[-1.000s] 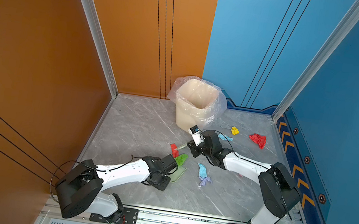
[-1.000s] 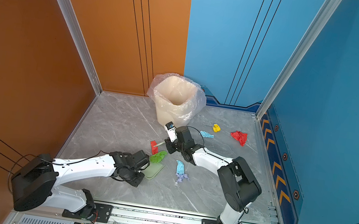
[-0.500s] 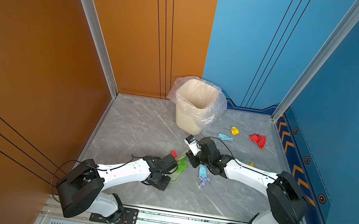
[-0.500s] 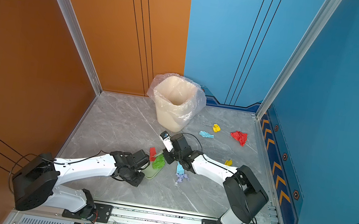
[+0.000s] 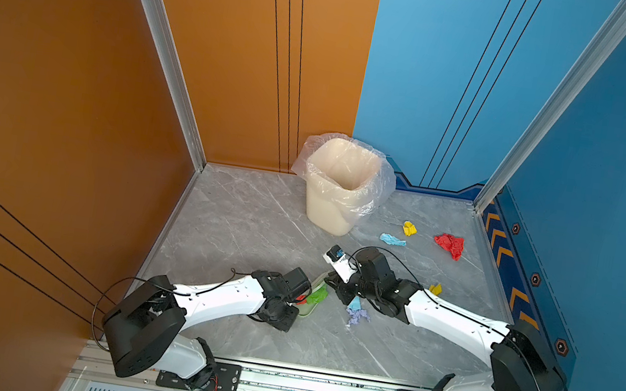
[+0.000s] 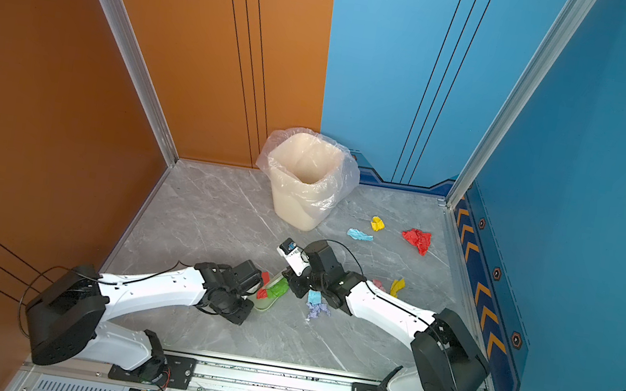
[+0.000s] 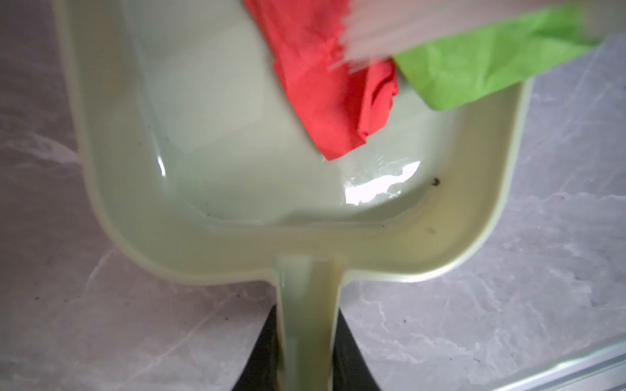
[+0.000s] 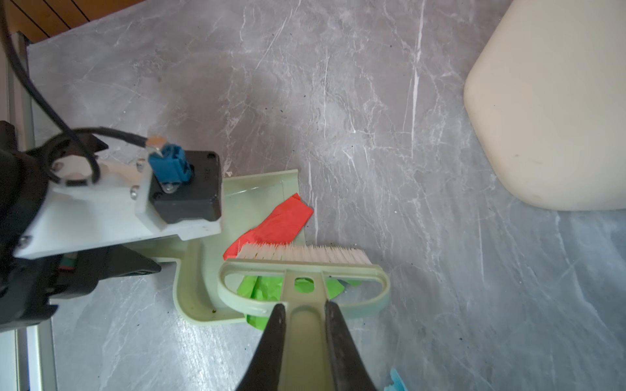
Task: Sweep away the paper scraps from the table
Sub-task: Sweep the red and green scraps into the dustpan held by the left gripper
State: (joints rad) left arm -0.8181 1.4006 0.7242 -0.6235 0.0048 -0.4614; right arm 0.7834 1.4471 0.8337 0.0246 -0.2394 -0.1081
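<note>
The surface (image 5: 257,217) carries everything flat, so both arms reach out low over it. The lined bin (image 5: 339,192) stands well beyond both grippers, probably kept back until the pan is loaded. The left gripper (image 7: 306,311) is clamped tight on the handle of the dustpan (image 7: 237,152). The pan lies flat ahead of it, with its open lip facing the right gripper (image 8: 304,304). That gripper is closed hard on the handle of the brush (image 8: 305,267), bristles turned into the pan mouth, evidently to push paper in. A red scrap (image 7: 321,94) lies in the pan just past the bristles. A green scrap (image 7: 474,64) sits at the lip under the brush head. Light blue and lilac scraps (image 5: 355,310) lie just beside the right gripper. A yellow scrap (image 5: 409,228) and a larger red scrap (image 5: 450,244) lie well beyond it, unswept.
</note>
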